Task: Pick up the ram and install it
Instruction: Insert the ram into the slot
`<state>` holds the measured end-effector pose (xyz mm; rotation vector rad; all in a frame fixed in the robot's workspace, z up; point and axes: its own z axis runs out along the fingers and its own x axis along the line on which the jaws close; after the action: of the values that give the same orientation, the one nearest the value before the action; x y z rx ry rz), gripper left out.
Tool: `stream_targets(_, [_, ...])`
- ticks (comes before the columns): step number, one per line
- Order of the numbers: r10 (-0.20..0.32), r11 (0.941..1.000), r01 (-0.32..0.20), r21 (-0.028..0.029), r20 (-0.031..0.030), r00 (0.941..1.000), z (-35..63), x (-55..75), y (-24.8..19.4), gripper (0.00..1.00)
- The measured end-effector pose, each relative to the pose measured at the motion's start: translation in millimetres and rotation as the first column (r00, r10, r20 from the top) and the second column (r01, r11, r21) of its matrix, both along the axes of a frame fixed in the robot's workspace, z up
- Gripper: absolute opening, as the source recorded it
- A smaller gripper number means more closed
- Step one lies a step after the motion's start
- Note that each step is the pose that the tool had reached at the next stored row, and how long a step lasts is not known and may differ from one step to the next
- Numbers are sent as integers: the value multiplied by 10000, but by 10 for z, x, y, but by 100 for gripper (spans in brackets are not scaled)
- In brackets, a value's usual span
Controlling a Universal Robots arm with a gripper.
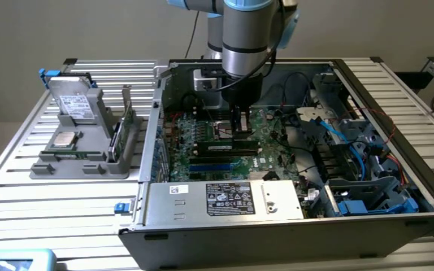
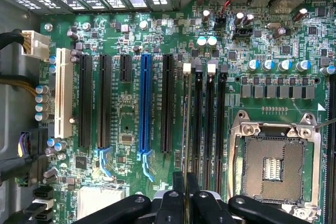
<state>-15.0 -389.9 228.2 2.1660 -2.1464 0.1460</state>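
**Item: ram, gripped over the memory slots**

Location. You find the ram [image 1: 228, 148] inside the open computer case [image 1: 277, 248]. It sits low over the motherboard [image 1: 202, 138] and lies along the black memory slots [image 2: 207, 124], beside the empty processor socket [image 2: 273, 166]. In the wrist view it shows edge-on as a thin line at the slot farthest from that socket. You cannot tell whether it is seated there or sits just above.

Hold. The gripper [image 1: 239, 134] comes straight down on it. Its fingers are clamped on the stick's two flat faces, near the middle of the upper edge.

Handling, as judged.
- The stick looks light, thin and stiff. It should not sag, but it probably tolerates little twisting or bending.
- The chips on its faces and its lower contact edge are the fragile parts.
- The upper edge at mid-length is the sound place to hold, because it keeps the stick level so both ends meet the slot together.
- The smooth faces may slip between the fingers under a hard push.

Other stock. On the tabletop [image 1: 51, 197], to the exterior view's left of the case, a grey holder [image 1: 74, 168] carries a metal drive [image 1: 75, 106] and a wider green card [image 1: 130, 125]. Both are well apart from the gripper.
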Motion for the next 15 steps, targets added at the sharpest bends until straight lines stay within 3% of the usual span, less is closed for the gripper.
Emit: stream_targets(15, [-3,10000,3,1,2,10000,-16,-4,10,13])
